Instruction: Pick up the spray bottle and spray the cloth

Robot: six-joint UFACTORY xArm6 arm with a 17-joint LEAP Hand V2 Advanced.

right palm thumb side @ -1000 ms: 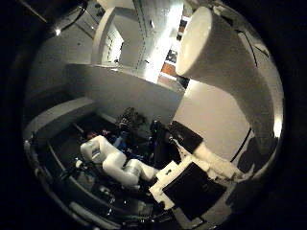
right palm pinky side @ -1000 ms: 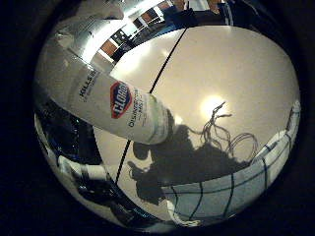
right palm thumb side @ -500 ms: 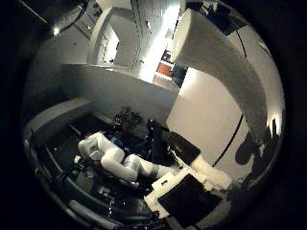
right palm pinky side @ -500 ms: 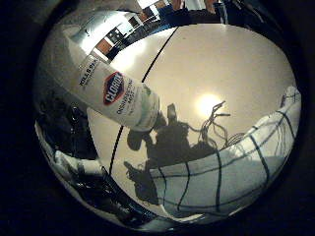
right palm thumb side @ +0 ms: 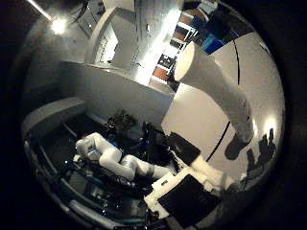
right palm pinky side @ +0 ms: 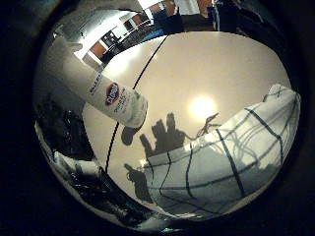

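While the spray bottle (right palm pinky side: 115, 96) stands on the table beside the cloth (right palm pinky side: 221, 162), hand grip unclear.

The table (right palm pinky side: 211, 69) is bare and wide open past the bottle (right palm pinky side: 106, 91) — lots of room there. The cloth (right palm pinky side: 231, 157) covers the near part, spread flat

Bottle (right palm pinky side: 106, 91): white, red-and-blue label. Cloth (right palm pinky side: 226, 162) beside bottle: white, dark grid check. Surface (right palm pinky side: 216, 64): cream, one thin dark line running past the bottle.
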